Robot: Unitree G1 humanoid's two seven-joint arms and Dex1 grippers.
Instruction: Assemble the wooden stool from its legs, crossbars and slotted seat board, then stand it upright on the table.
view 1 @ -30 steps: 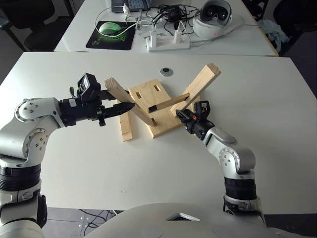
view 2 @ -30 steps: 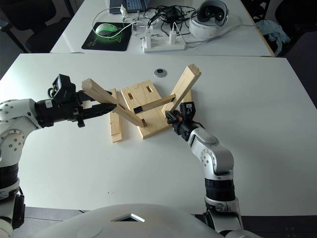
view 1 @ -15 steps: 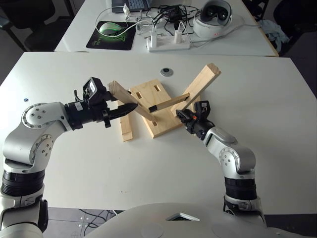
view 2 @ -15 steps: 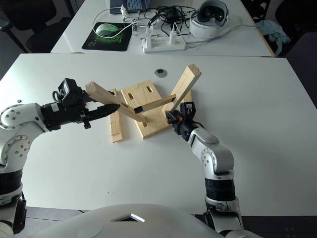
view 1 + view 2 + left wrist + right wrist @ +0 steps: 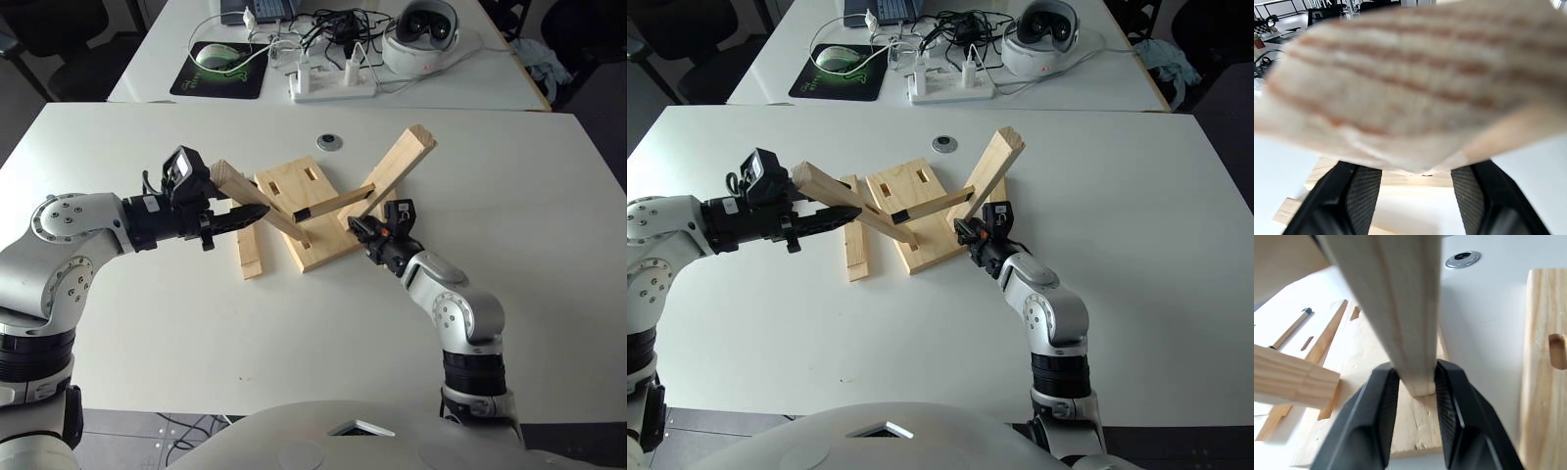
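The slotted seat board (image 5: 294, 183) lies flat at the table's middle. My left gripper (image 5: 250, 211) is shut on a wooden leg (image 5: 230, 178) that slants down from the upper left onto the board; in the left wrist view the leg (image 5: 1410, 88) sits between my black fingers (image 5: 1364, 196). At the board's right edge my right gripper (image 5: 364, 228) is shut on the foot of a second leg (image 5: 404, 160) leaning up to the right, which the right wrist view shows as a leg (image 5: 1400, 308) between the pads (image 5: 1374, 416). A crossbar (image 5: 338, 202) sticks out from the right leg toward the left one, its black-tipped end still free. Another wooden piece (image 5: 250, 257) lies flat beside the board's left edge.
A round metal grommet (image 5: 330, 143) is set in the tabletop just behind the board. The table behind carries a power strip (image 5: 333, 86) with cables, a headset (image 5: 421, 34) and a mouse pad (image 5: 220, 69). Open tabletop lies in front and to the right.
My left arm has shifted slightly, the elbow drawing back to the left, and its leg has barely tilted. The right arm and its leg have not moved.
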